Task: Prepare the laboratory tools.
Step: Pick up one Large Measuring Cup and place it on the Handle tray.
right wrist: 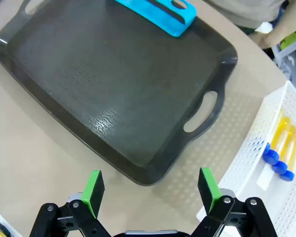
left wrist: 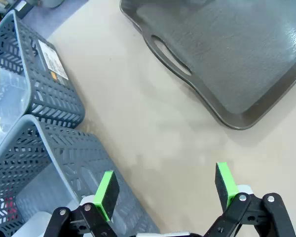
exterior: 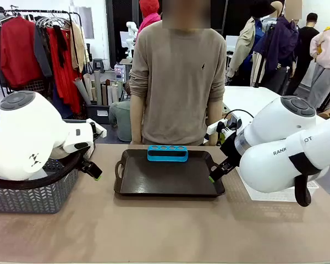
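Observation:
Several yellow tubes with blue caps [right wrist: 281, 150] lie in a white mesh basket [right wrist: 251, 163] right of the dark tray [right wrist: 103, 84]. A clear plastic beaker [left wrist: 5, 101] sits inside the farther grey basket [left wrist: 49, 86]. My right gripper [right wrist: 150, 190] hangs open over the tray's near right corner, empty. My left gripper [left wrist: 165, 187] is open and empty above the bare table between the tray [left wrist: 237, 59] and the nearer grey basket [left wrist: 64, 163]. In the front view the left gripper [exterior: 92, 168] and right gripper [exterior: 217, 171] flank the tray [exterior: 170, 179]. The flask is out of view.
A blue rack with round holes [exterior: 168, 153] stands at the tray's far edge, also seen as the blue rack [right wrist: 158, 12]. A person [exterior: 176, 77] stands behind the table's far side, hands down. A grey basket [exterior: 27, 192] sits at the table's left.

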You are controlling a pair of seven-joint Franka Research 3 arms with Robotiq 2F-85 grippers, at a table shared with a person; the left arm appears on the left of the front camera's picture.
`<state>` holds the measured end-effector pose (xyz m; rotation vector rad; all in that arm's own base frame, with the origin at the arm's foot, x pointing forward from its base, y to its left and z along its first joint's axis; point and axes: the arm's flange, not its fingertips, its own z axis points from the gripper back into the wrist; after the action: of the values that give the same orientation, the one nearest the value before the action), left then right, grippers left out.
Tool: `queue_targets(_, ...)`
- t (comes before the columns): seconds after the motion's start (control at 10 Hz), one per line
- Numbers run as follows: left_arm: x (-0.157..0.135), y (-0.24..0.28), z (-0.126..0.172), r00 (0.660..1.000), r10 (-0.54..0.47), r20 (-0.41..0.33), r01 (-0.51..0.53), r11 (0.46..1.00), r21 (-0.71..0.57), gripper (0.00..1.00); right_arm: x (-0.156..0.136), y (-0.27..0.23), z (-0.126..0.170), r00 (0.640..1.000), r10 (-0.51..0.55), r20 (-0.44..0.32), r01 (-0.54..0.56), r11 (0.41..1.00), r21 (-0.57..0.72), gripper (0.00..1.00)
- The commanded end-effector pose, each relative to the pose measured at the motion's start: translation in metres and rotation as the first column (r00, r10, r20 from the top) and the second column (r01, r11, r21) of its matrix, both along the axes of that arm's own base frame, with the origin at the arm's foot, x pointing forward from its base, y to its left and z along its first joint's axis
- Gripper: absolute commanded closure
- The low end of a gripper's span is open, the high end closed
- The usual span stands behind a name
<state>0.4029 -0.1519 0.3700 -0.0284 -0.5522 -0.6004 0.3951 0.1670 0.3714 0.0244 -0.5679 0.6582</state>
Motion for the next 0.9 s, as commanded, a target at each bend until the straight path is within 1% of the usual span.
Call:
queue_targets(0.0, 0.0000, 0.0000, 0.0001, 1.000, 0.000, 0.000, 0.000, 1.000, 0.000, 0.00, 0.0000, 0.0000, 0.0000, 1.000, 0.000, 0.000, 0.000, 1.000, 0.000, 0.00)
queue_targets(0.8, 0.0000, 0.0000, 0.0001, 1.000, 0.000, 0.000, 0.000, 1.000, 0.000, 0.00, 0.0000, 0.0000, 0.0000, 1.000, 0.000, 0.000, 0.000, 1.000, 0.000, 0.00)
